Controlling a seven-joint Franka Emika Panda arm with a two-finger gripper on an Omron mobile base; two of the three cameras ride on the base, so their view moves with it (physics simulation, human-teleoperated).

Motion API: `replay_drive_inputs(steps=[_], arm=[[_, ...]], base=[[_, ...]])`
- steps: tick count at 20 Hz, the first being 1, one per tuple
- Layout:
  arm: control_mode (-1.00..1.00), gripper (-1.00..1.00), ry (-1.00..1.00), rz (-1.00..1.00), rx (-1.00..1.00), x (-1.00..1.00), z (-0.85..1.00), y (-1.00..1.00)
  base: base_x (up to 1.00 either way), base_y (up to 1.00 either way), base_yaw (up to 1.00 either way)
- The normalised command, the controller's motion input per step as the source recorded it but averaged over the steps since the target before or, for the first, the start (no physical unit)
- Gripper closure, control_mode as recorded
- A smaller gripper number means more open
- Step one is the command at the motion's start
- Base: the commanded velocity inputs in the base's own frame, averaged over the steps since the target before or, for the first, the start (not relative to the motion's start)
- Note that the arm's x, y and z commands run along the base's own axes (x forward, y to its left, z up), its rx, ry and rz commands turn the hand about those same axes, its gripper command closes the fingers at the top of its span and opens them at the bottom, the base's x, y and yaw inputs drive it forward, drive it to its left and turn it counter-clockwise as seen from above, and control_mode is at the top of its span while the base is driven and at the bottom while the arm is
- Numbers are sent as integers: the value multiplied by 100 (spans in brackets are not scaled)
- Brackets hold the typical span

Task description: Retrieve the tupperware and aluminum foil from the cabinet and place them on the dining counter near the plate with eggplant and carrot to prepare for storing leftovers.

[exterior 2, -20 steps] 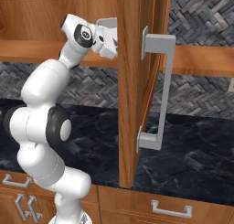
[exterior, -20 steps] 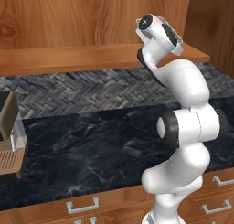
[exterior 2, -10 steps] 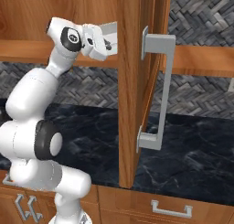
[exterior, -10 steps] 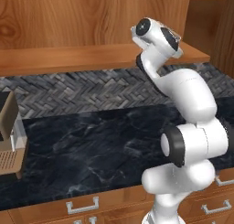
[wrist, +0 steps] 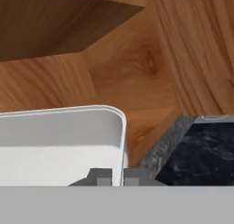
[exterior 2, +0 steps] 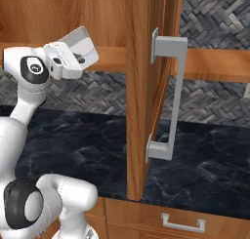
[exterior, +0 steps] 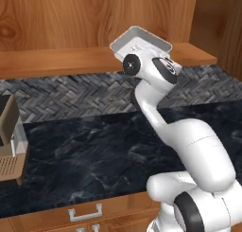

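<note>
Since the earlier frames the arm has swung back out of the cabinet (exterior: 56, 60) toward the base, and the tupperware (exterior: 142, 42) has come out with it, off the shelf. Gripper (wrist: 112, 176): fingers together, pinching the near rim of the tupperware at one corner; in the hand view one fingertip sits inside the wall and one outside. Tray extends away from the hand, tilted, its far end raised, open side up and visibly empty. It hangs in the air in front of the shelf edge, touching nothing but the fingers. Just beyond the tray: plank shelf and back panel of the cabinet, bare where visible. Below the hand: grey herringbone tile (exterior: 61, 96), then the wider black marble slab (exterior: 85, 150). To the hand's right, in the right base view, the open cabinet door (exterior 2: 141, 87) with its metal handle (exterior 2: 168, 94) stands edge-on, apart from the tray. Aluminum foil not located in these frames. Judgement on progress: first pick done, tray secured on a thin edge grip. Left: carry it to the dining counter, set it down near the plate, return for the foil and place that too. Roughly a quarter through at most.
</note>
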Motion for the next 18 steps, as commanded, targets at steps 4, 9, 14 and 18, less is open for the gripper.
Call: replay_drive_inputs(steps=[4,9,14,18], arm=[[-100,100,22,23,-5,-100,7,44],[-100,100,26,21,1,-100,0,6],[-100,100,24,21,9,-100,-12,-8],[-100,100,35,7,11,-100,-14,-44]], base=[[0,0,0],[0,0,0],[0,0,0],[0,0,0]])
